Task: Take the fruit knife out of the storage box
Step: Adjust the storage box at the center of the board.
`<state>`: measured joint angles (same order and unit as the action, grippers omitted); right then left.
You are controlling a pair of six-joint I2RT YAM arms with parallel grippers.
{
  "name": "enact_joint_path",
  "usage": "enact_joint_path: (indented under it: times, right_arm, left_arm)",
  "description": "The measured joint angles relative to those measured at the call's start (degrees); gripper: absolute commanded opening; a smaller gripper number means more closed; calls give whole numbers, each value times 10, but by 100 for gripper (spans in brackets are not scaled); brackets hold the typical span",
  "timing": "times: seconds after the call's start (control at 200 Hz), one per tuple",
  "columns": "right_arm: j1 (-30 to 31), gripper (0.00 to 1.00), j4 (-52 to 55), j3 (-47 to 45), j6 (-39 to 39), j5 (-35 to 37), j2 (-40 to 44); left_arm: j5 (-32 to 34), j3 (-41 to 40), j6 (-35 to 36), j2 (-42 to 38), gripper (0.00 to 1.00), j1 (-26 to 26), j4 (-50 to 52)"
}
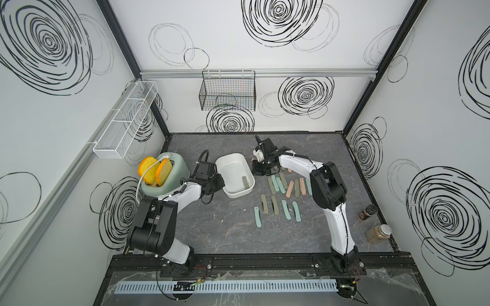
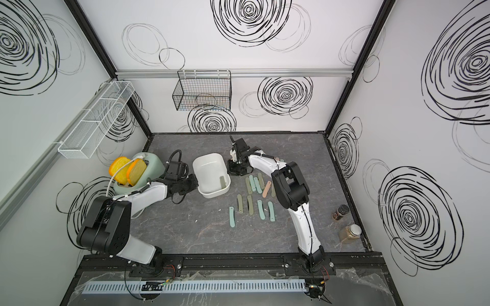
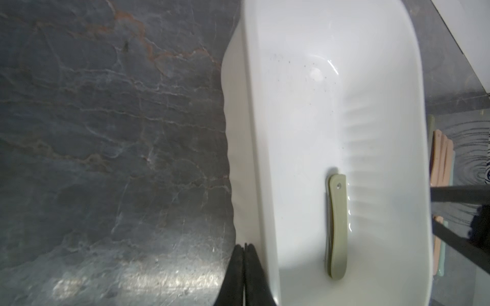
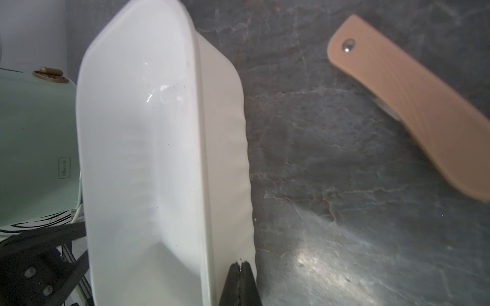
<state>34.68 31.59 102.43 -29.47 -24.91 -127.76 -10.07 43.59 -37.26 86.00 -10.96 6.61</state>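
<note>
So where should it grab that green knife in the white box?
Probably from above, at the middle of the fruit knife, pinching across its narrow width. It lies lengthwise beside the ribbed long wall of the storage box, so a sideways approach looks blocked.

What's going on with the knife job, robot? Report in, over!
Left gripper shut, outside the storage box. Right gripper shut, outside its opposite wall. One green fruit knife lies inside, along a wall. Nothing covers it.

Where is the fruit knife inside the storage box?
In both top views the fruit knife lies inside the storage box, along its right wall near the front corner, close to the loose knives outside.
</note>
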Motion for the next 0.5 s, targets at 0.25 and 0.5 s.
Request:
enact_joint_path:
  times: [0.25, 0.5]
  right_arm:
    - [11, 6, 45, 38, 19, 74, 4]
    - [39, 7, 92, 61, 45, 132, 26]
  left_arm:
    - [2, -1, 13, -76, 11, 4, 34]
    - [18, -5, 6, -153, 21, -14, 65]
